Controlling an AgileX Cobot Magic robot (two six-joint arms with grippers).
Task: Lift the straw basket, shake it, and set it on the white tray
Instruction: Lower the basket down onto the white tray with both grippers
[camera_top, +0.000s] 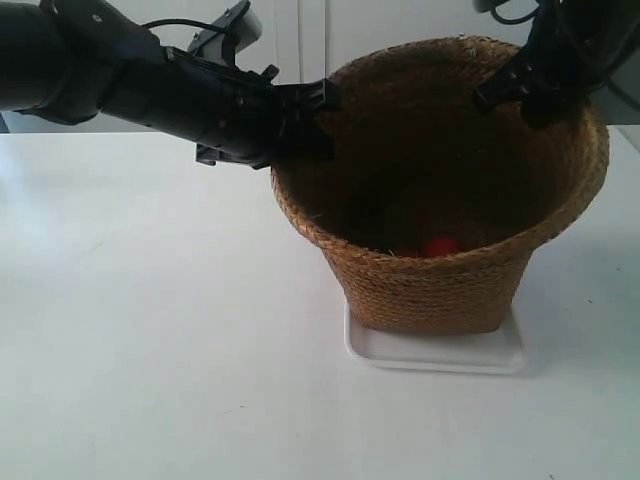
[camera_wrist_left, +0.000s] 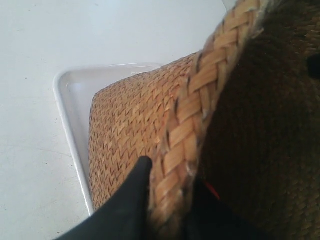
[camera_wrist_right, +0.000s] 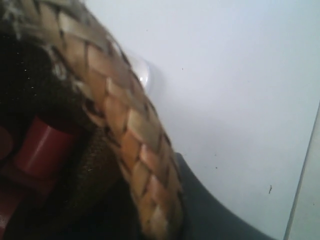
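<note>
The white table (camera_top: 150, 330) spreads below both grippers and is the widest thing in sight; on it, straight under the gripped rim, the straw basket (camera_top: 440, 200) stands upright with its base on the white tray (camera_top: 435, 355), whose glossy edge shows just past the base on the side nearest the exterior camera.

The basket's braided rim is where both arms meet it. The arm at the exterior view's left (camera_top: 120, 70) reaches in level and its gripper touches the rim; the arm at the exterior view's right (camera_top: 560, 50) comes down onto the opposite side of the rim.

The left gripper (camera_wrist_left: 170, 197) straddles the braid: one dark finger (camera_wrist_left: 135, 190) lies against the woven outer wall, the other sits just inside in the shadow, and the rim is pinched between them. The tray lies below and beyond that outer finger.

The right gripper (camera_wrist_right: 167, 212) also has the rim running through it; an outer finger (camera_wrist_right: 210, 212) touches the braid, but the inner side is too dark, so I cannot tell whether it grips.

Deep in the basket, below both grippers, lies something small and red (camera_top: 440, 246); what it is cannot be made out.
</note>
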